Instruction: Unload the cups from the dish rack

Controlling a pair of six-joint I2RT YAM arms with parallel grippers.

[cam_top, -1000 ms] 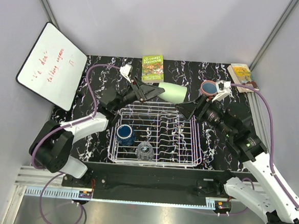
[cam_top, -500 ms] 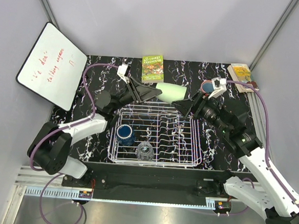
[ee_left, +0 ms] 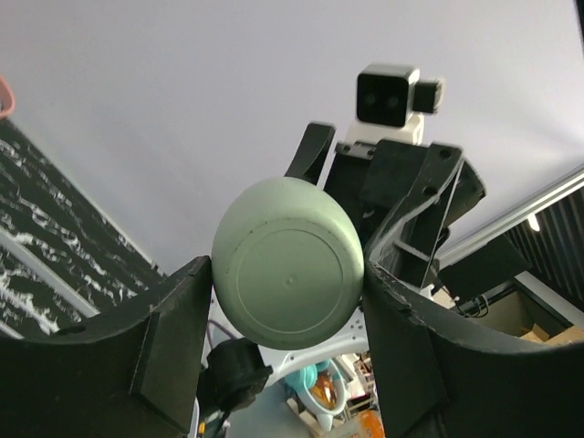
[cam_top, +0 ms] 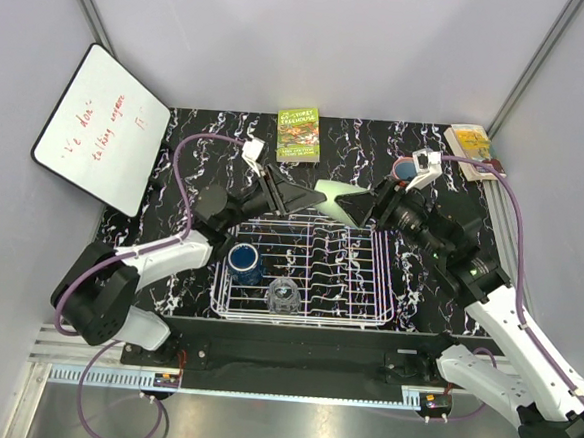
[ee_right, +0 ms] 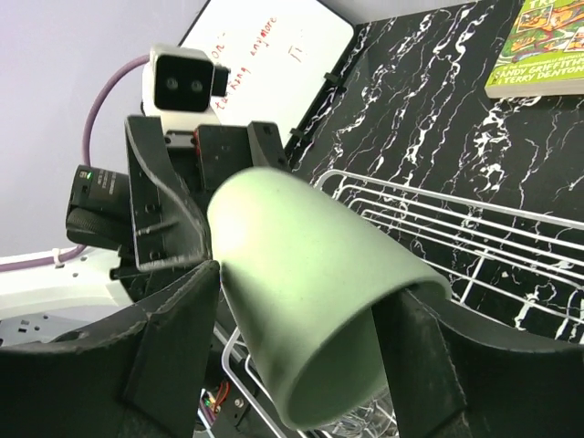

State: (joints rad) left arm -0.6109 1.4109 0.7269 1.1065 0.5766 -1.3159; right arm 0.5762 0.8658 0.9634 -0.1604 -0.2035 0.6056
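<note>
Pale green cup [cam_top: 339,197] lies horizontal, axis left to right. Left gripper [ee_left: 285,274] pinches its base. Right gripper [ee_right: 301,292] straddles the mouth end; whether it grips, cannot tell.

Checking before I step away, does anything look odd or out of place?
The green cup lies sideways in mid-air over the far edge of the dish rack, between the left hand and right hand. Nothing looks spilled or broken.

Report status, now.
Left gripper shut on pale green cup, base end. Right gripper around mouth end, grip unclear. Cup aloft by dish rack, far edge. Nothing blocking.
</note>
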